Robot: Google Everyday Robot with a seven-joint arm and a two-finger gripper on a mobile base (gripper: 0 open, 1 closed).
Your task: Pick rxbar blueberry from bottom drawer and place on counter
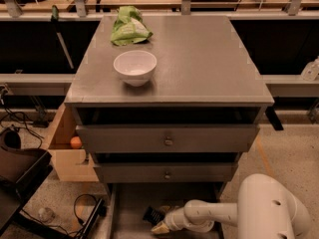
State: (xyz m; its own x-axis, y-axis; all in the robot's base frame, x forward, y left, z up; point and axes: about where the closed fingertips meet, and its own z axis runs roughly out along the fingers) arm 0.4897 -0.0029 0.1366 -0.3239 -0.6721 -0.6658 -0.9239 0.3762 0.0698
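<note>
The bottom drawer (130, 203) is pulled open at the foot of the cabinet, its flat grey floor showing. My gripper (155, 221) reaches into it from the right on a white arm. A small dark object (152, 215) lies right at the gripper's tip; it may be the rxbar blueberry, but I cannot make out lettering. Whether the gripper holds it I cannot tell. The counter (199, 63) is the wide grey top of the cabinet, above.
A white bowl (134, 67) and a green snack bag (128, 26) sit on the counter's left half. Two knobbed drawers (168, 139) are partly pulled out. A wooden box with an orange ball (75, 142) stands at the left. Cables lie on the floor.
</note>
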